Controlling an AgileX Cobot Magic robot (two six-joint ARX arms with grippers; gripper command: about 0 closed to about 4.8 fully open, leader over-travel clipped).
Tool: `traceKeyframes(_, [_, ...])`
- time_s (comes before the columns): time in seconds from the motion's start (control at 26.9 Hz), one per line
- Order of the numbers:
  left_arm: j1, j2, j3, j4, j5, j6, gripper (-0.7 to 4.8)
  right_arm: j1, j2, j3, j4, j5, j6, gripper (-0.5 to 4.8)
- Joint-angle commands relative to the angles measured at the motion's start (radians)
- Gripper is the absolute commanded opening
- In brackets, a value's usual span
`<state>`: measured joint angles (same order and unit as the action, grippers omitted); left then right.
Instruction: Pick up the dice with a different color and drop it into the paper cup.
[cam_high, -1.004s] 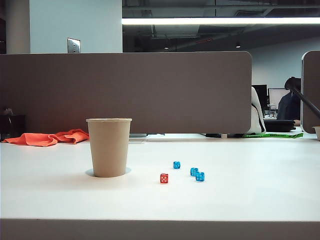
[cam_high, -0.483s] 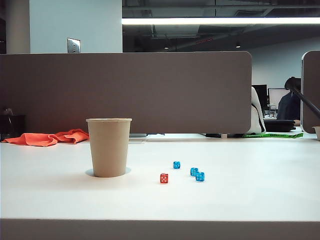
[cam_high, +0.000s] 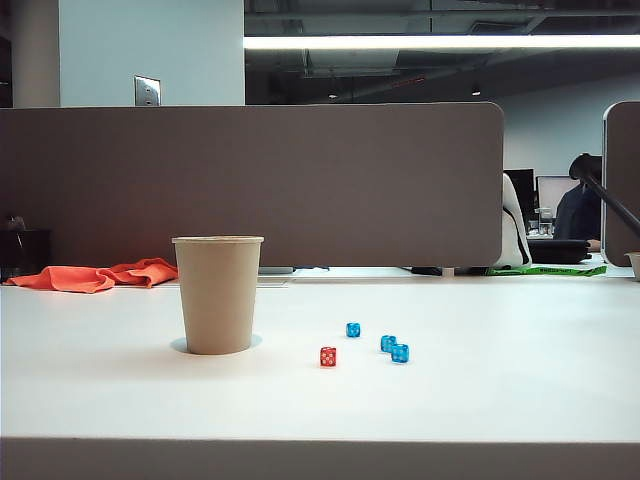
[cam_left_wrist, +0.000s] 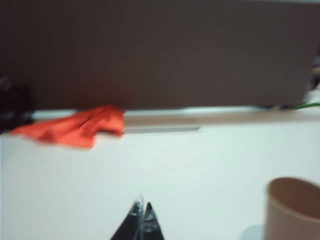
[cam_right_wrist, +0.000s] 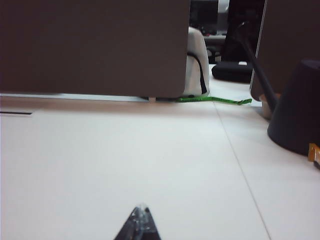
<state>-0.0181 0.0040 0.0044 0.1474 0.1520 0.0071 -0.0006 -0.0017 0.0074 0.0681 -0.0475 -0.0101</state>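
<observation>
Red die (cam_high: 328, 357), at four o'clock of the paper cup (cam_high: 217, 295), looks light, hard, probably slick; I'd pinch opposite flat faces. Left end effector (cam_left_wrist: 141, 216) and right end effector (cam_right_wrist: 140, 216) are both pressed together, empty, above the surface (cam_high: 500, 400).

An office: grey desk partition (cam_high: 250, 185), monitor (cam_high: 555, 192), and seated worker (cam_high: 578, 212) behind.

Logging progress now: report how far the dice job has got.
Nothing is done yet. The red die sits on the table, right of the paper cup, near three blue dice. Nothing is in hand: the left gripper and right gripper are shut and empty, away from the dice. Picking and dropping remain.
</observation>
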Motion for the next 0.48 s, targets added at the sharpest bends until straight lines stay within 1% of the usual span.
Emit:
traceKeyframes(0.04, [0.001, 0.001, 0.006, 0.058, 0.113, -0.008, -0.06, 0.0, 0.0, 0.026, 0.024, 0.004, -0.002, -0.06])
traceKeyframes(0.22, [-0.004, 0.001, 0.008, 0.044, 0.266, -0.012, -0.06, 0.0, 0.005, 0.097, -0.076, 0.004, -0.008, -0.06])
traceKeyframes(0.3, [-0.026, 0.001, 0.017, 0.006, 0.305, -0.026, -0.06, 0.0, 0.014, 0.153, -0.139, 0.004, -0.047, -0.06])
traceKeyframes(0.33, [-0.053, 0.001, 0.032, -0.043, 0.309, -0.025, -0.06, 0.0, 0.03, 0.182, -0.15, 0.004, -0.047, -0.06])
traceKeyframes(0.45, [-0.102, 0.001, 0.046, -0.087, 0.309, -0.018, -0.06, 0.0, 0.079, 0.236, -0.154, 0.001, -0.047, -0.06])
traceKeyframes(0.48, [-0.132, 0.001, 0.046, -0.089, 0.309, -0.018, -0.06, 0.0, 0.122, 0.273, -0.157, 0.0, -0.047, -0.06])
